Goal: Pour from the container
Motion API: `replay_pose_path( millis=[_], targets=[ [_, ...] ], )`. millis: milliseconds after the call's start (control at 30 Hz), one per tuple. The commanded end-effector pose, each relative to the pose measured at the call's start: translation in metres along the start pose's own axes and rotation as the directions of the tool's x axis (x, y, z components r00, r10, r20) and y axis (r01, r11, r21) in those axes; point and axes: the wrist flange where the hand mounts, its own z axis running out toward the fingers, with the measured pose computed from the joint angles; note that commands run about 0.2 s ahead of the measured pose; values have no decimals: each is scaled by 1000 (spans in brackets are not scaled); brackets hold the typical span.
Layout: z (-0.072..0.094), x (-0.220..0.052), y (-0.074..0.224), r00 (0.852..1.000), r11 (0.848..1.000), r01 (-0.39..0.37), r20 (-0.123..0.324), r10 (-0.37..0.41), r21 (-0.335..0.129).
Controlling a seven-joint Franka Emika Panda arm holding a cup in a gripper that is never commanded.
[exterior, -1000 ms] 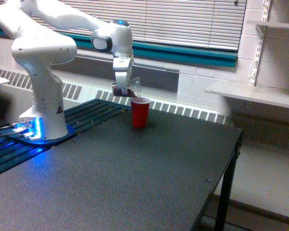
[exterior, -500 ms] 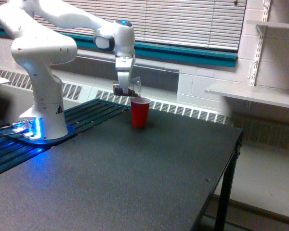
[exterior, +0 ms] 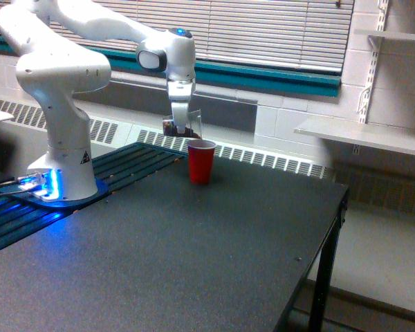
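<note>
The white arm's gripper (exterior: 182, 124) hangs just above and to the exterior view's left of the red cup (exterior: 200, 161), shut on the clear plastic container (exterior: 187, 126). Dark brown stuff shows low inside the container, which is tipped far over toward the red cup. The red cup stands upright on the dark table (exterior: 194, 256), a small gap below the container's rim. The gripper's fingertips are hard to make out against the container.
The arm's white base (exterior: 59, 166) with blue lights stands at the exterior view's left on a slatted strip. The table's edge (exterior: 325, 256) drops off at the exterior view's right. A grey shelf (exterior: 363, 135) and a window with blinds lie behind.
The container has tipped a little further toward the red cup and risen slightly. The wrist has shifted a little toward the exterior view's right. The red cup has stayed put.
</note>
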Motion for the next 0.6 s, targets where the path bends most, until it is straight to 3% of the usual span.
replay_pose_path(
  millis=[33, 600],
  targets=[
    [-8, 8, 6, 1000, 1000, 0, -3, 0, -1],
    [-14, 21, 11, 999, 999, 27, 24, -26, -44]
  ],
)
